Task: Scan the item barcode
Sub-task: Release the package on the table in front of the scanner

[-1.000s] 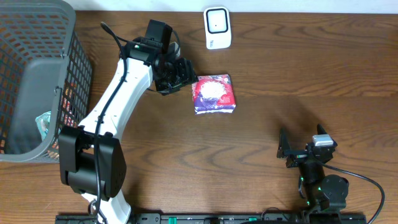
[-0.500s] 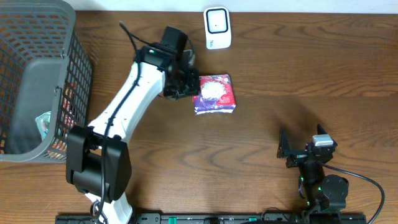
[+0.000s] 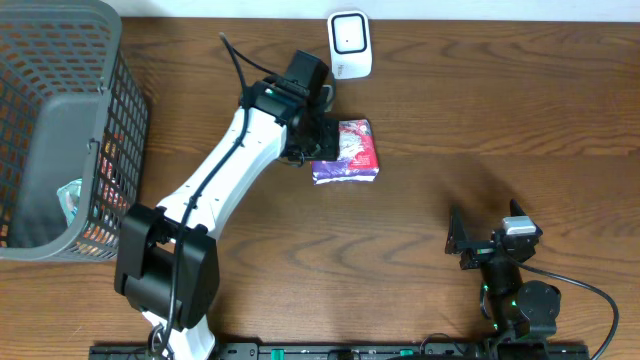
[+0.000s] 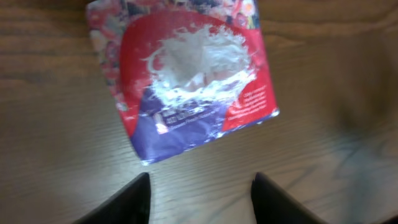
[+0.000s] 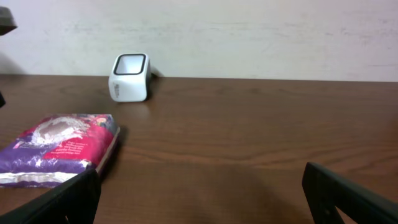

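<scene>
Nearest the robot's base, well apart from the snack packet point(image 3: 348, 150) on its right-hand side, the right gripper point(image 5: 199, 199) is held well above the table point(image 3: 500, 130). Its fingers are spread wide and hold nothing. It appears parked there to leave the working area to the other arm, while its camera looks across at the packet and beyond.

The packet lies flat on the wood with its red and purple printed face up. No barcode shows on that face, so the code is probably underneath or on an edge. That would explain why the packet must be picked up and not simply slid along.

At the packet's left edge sits the left gripper point(image 4: 202, 193). Its fingers are parted with only bare table between them, and the packet lies just ahead of the tips, not yet gripped. The arm seems lined up to close on that near edge. Neither finger touches the wrapper yet.

Just beyond the packet, at the far edge, stands the white scanner point(image 3: 349, 42), its window facing up. A lifted packet would likely need its code turned down towards that window.

Far to the packet's left stands a grey basket point(image 3: 125, 100).
</scene>
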Robot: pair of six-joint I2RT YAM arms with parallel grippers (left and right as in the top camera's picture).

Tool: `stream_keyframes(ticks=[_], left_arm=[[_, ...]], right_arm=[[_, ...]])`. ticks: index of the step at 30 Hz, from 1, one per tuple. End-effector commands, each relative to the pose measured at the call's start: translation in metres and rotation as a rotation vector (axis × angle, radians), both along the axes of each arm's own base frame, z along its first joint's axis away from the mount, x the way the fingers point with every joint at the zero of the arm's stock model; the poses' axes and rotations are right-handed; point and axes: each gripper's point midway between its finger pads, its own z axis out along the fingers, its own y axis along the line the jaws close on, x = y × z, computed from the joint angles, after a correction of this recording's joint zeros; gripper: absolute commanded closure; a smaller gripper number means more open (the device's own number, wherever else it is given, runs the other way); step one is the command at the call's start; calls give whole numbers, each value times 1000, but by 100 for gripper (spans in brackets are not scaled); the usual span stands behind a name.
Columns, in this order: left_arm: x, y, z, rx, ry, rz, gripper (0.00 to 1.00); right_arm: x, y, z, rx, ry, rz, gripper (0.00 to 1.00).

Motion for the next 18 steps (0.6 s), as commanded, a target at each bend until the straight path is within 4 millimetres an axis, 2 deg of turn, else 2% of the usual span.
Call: stream_keyframes(ticks=[1,4,12,18], left_arm=[[-1,-6,-4,24,-28,-25,41],[5,-13,-1,32,-76,-32,39],[28,-5,-4,196,-229,10,38],[36,-9,-30,224,-215,16,38]], right_arm=[[0,-2,-1,11,5,-9,1],[0,-2,-1,11,5,-9,1],[0,-2,-1,11,5,-9,1],[0,-2,-1,11,5,-9,1]])
